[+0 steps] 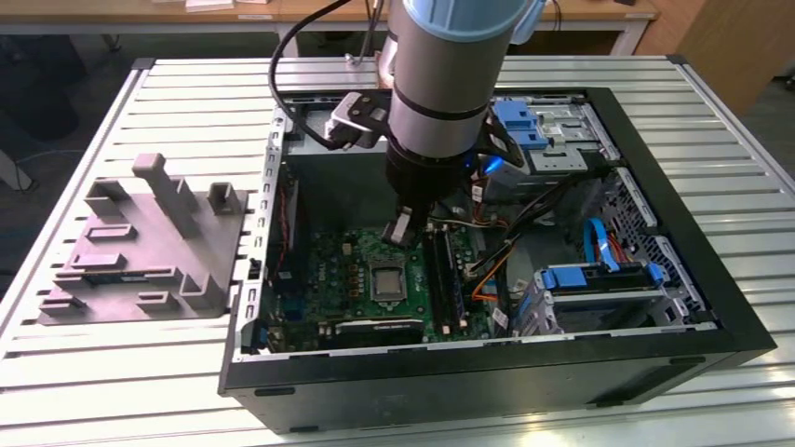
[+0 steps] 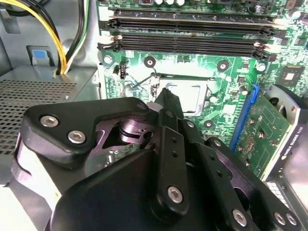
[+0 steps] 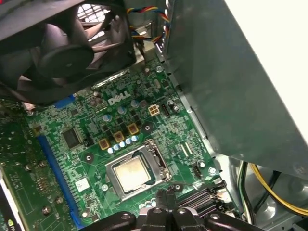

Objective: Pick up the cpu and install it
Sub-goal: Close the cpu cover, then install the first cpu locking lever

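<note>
- Slatted metal table (image 1: 112, 372): bears everything listed; spreads out beneath and on all sides of the claw.
- Grey moulded plastic block (image 1: 137, 247): upright posts, standing on the table. It is well apart from the claw, towards the exterior view's left, outside the computer case.
- Open black computer case (image 1: 497, 372): lies on its side on the table; the claw reaches down inside it.
- Green motherboard (image 1: 342, 279): lies on the case floor, directly below the claw.
- Black cooling fan (image 3: 72, 43): in the first wrist view, beyond the socket from the claw, well apart.
- Arm (image 1: 448, 65): grey tube with a black wrist, coming down into the case from above and carrying the claw.
- Claw (image 1: 400, 231): black fingers drawn together, nothing between them. It hangs just above the board and touches nothing. The tips show in both wrist views (image 3: 166, 195) (image 2: 166, 94).
- Cpu (image 3: 131, 173): small flat square with a pale metal top, lying flat inside the socket. It is near the claw tips, just ahead of them and lower, apart from them.
- Silver socket frame (image 3: 156, 163): surrounds the cpu on the board, just beside and below the claw.
- Black memory slots (image 2: 187, 29): long parallel rows, past the socket from the claw in the second wrist view.
- Yellow cables (image 2: 53, 33): beside the metal case wall, well apart from the claw.
- Blue drive caddies (image 1: 597, 275): towards the exterior view's right of the claw, well apart.
</note>
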`<state>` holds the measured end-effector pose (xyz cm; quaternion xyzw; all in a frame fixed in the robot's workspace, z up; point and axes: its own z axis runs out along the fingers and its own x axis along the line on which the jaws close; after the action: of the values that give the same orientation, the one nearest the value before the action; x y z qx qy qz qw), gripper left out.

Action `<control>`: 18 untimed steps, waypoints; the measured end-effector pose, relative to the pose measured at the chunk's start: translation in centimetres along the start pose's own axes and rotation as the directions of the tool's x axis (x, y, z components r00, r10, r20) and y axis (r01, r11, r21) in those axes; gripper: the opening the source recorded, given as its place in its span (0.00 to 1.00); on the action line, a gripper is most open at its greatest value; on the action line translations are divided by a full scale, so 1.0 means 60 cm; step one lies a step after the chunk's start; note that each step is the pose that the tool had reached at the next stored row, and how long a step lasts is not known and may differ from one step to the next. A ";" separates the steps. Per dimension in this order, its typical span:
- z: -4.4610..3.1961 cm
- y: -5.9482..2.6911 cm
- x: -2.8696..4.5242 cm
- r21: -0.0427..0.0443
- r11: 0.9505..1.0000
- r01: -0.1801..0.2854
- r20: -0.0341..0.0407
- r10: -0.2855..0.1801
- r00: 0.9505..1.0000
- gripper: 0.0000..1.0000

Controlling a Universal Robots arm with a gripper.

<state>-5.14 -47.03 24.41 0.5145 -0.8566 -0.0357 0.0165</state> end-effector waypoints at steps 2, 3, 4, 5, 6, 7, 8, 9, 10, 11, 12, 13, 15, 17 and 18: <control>0.000 0.000 0.004 0.000 1.000 0.002 0.000 -0.002 1.000 0.11; 0.000 0.000 0.005 0.000 1.000 0.004 0.000 -0.004 1.000 0.11; 0.000 0.000 0.006 0.000 1.000 0.006 -0.001 -0.006 1.000 0.11; 0.000 0.001 0.007 0.000 1.000 0.007 -0.001 -0.007 1.000 0.11; 0.000 0.001 0.007 0.000 1.000 0.008 -0.001 -0.008 1.000 0.11; 0.000 0.001 0.007 0.000 1.000 0.008 -0.001 -0.008 1.000 0.11; 0.000 0.001 0.007 0.000 1.000 0.008 -0.001 -0.008 1.000 0.11; 0.000 0.001 0.007 0.000 1.000 0.008 -0.001 -0.008 1.000 0.11; 0.000 0.001 0.007 0.000 1.000 0.008 -0.001 -0.008 1.000 0.11; 0.000 0.001 0.007 0.000 1.000 0.008 -0.001 -0.008 1.000 0.11; 0.000 0.001 0.007 0.000 1.000 0.008 -0.001 -0.008 1.000 0.11; 0.000 0.001 0.007 0.000 1.000 0.008 -0.001 -0.008 1.000 0.11; 0.000 0.001 0.007 0.000 1.000 0.008 -0.001 -0.008 1.000 0.11; 0.000 0.001 0.007 0.000 1.000 0.008 -0.001 -0.008 1.000 0.11; 0.000 0.001 0.007 0.000 1.000 0.008 -0.001 -0.008 1.000 0.11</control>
<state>-5.40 -47.37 24.38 0.5180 -0.8545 -0.0355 0.0167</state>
